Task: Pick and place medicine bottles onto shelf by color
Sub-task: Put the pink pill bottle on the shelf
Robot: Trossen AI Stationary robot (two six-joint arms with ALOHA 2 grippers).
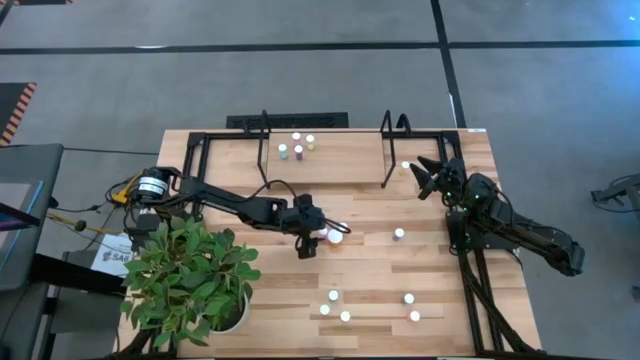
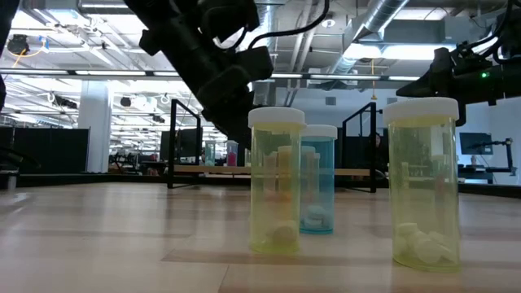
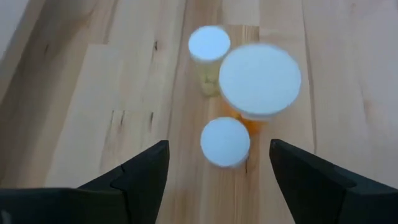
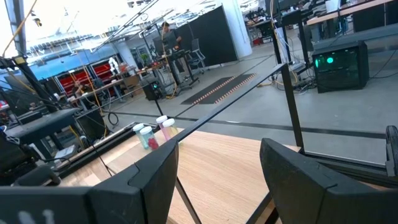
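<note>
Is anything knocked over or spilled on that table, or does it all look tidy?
Nothing stands out. The medicine bottles on the table stand upright with caps on, and four sit together on the shelf. No pills are spilled. The left gripper hovers open over three upright bottles.

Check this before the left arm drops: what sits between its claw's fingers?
In the left wrist view, the left claw stands open with a small white-capped bottle in the gap. A larger orange bottle stands just beyond.

Overhead looks down; low camera (table-level) faces bottles (image 2: 277, 179) closely.
</note>
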